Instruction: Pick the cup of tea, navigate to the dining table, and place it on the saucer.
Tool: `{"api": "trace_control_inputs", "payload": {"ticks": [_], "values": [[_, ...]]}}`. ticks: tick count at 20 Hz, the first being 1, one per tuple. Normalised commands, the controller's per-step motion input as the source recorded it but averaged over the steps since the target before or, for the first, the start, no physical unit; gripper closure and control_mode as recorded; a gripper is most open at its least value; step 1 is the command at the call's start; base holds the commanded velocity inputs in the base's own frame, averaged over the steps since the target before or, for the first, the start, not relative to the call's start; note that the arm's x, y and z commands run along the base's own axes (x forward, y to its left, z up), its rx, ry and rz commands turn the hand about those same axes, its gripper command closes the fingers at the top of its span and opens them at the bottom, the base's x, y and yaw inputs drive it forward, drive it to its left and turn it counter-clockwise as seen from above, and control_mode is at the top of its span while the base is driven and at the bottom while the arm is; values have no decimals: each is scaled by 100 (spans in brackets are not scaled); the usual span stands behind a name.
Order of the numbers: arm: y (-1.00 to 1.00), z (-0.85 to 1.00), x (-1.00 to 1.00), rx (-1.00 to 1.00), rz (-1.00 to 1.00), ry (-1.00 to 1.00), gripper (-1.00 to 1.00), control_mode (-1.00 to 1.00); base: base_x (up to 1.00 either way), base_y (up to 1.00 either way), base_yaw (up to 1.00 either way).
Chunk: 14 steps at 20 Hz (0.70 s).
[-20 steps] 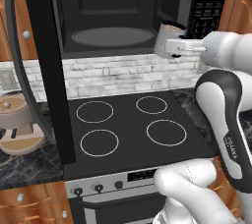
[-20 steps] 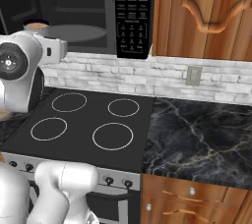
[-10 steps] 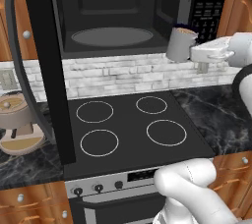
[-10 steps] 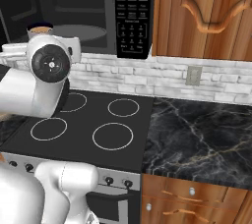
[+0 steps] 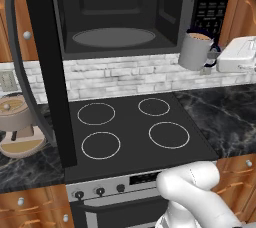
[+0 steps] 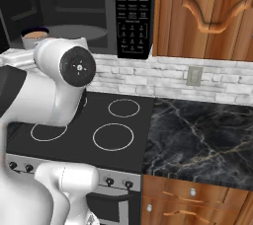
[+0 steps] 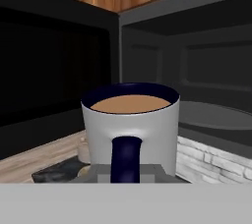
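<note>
- Cup of tea (image 5: 196,50): a pale grey mug with a dark navy rim and handle and brown liquid inside, hanging in the air just outside the microwave (image 5: 117,12), off the right front corner of its open cavity and above the right rear of the stovetop (image 5: 132,134).
- From the right base camera the cup (image 6: 33,37) peeks out behind the arm's big white joint, level with the microwave's glass turntable (image 6: 79,32).
- Gripper (image 5: 214,58): closed tight on the cup's navy handle (image 7: 125,158), reaching in from the microwave's right; the fingertips themselves are hard to make out, probably hidden by the handle.
- The cup sits nearly upright, tipped only slightly, with the tea level below the rim.
- Microwave door (image 5: 37,67) stands swung open on the microwave's left side.
- Below the microwave runs a white brick backsplash (image 5: 125,74), then the black stovetop with four ringed burners.
- Dark marbled countertop (image 6: 197,142) lies right of the stovetop, under wooden cabinets (image 6: 207,14).
- A tan coffee machine (image 5: 17,127) stands on the counter left of the microwave door.
</note>
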Motion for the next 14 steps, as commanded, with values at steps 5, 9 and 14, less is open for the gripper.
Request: {"api": "trace_control_inputs", "payload": {"ticks": [5,9,14], "values": [[-10,-3,-32,0,1,0,100,-100,0,0,0],[-11,-13,-35,1,0,0,100,-100,0,0,0],[0,-10,-15,0,1,0,100,100,0,0,0]]}}
